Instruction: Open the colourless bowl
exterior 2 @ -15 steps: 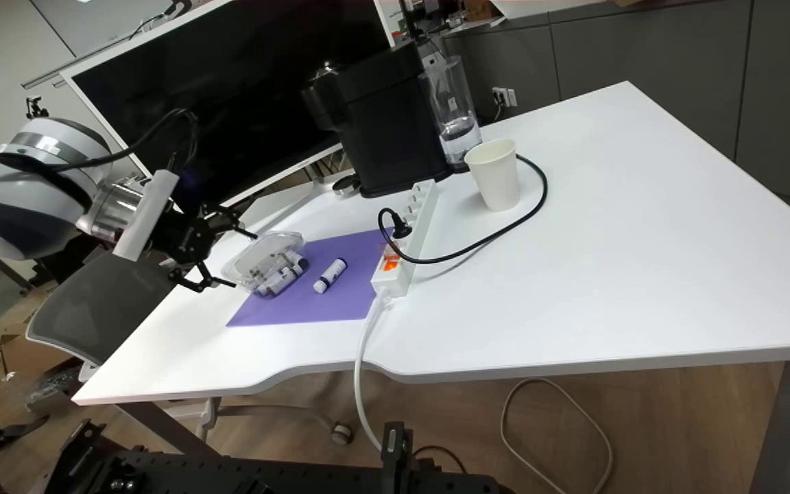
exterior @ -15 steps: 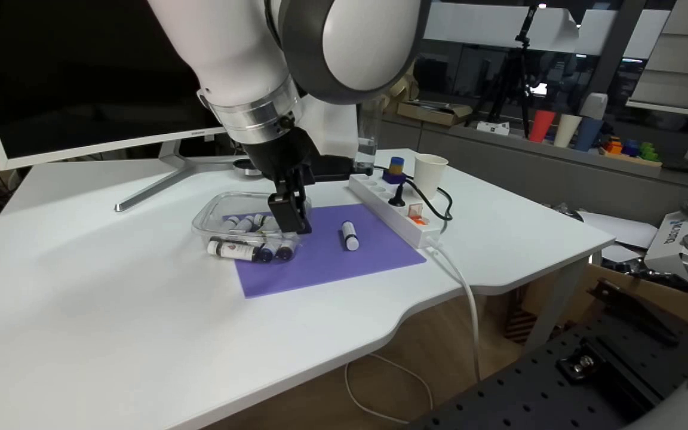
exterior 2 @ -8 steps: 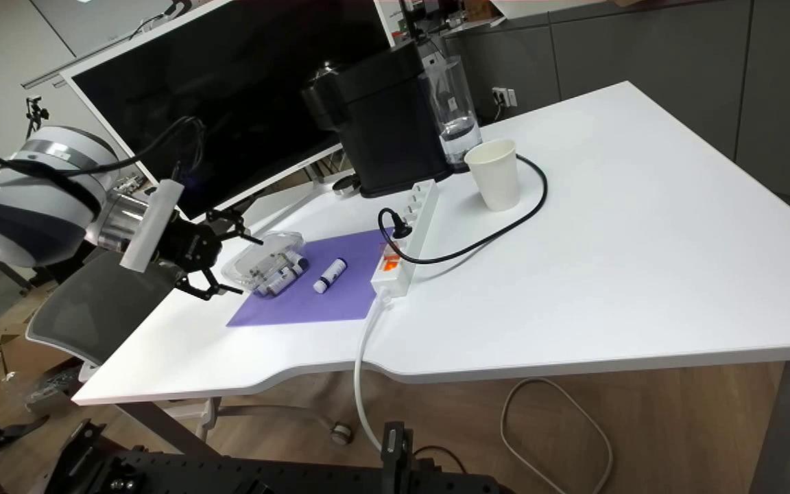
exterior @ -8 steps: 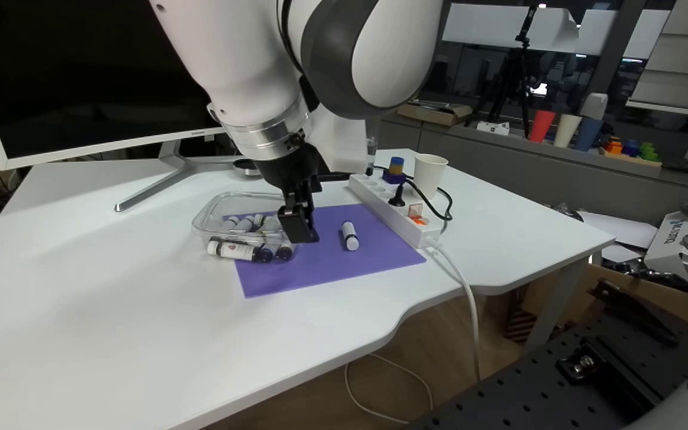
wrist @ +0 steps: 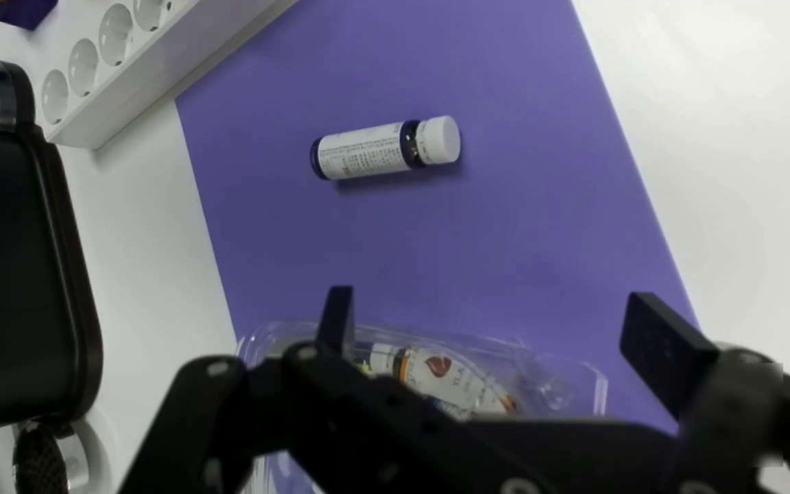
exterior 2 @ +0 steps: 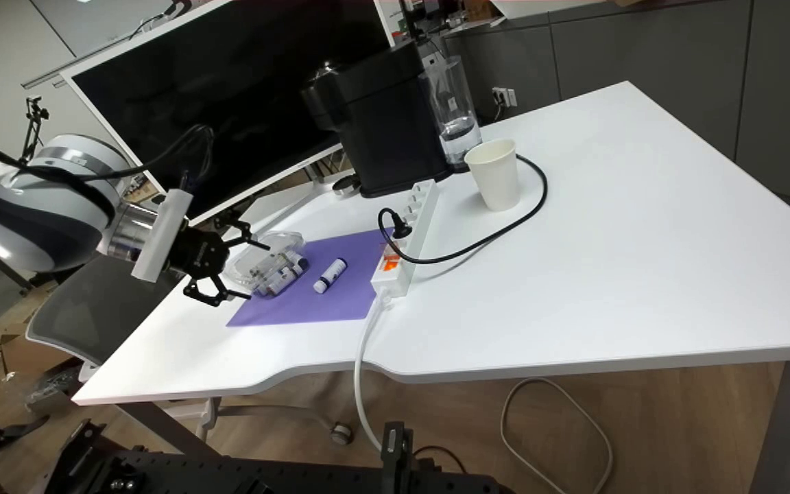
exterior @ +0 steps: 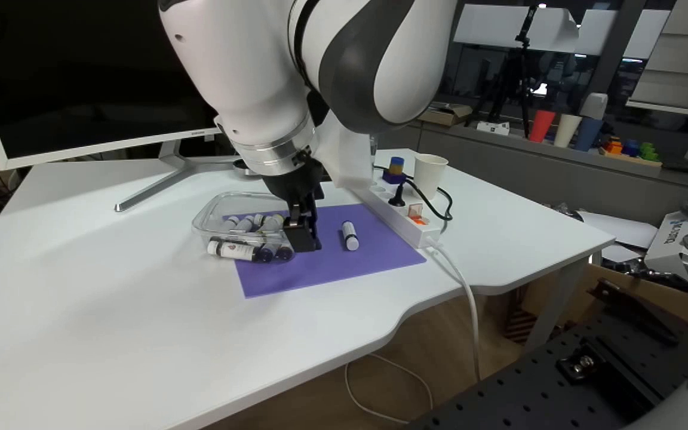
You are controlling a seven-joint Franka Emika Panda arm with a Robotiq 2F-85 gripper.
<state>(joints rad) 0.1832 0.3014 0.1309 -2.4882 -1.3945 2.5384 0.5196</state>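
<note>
Plastic bowl (wrist: 549, 384), colourless, partly behind the wide-apart, empty jaws in the wrist view

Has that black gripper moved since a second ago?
Yes. In both exterior views, the gripper has shifted down and right in the picture, nearer the lone bottle, which lies unmoved on the purple mat.
</note>
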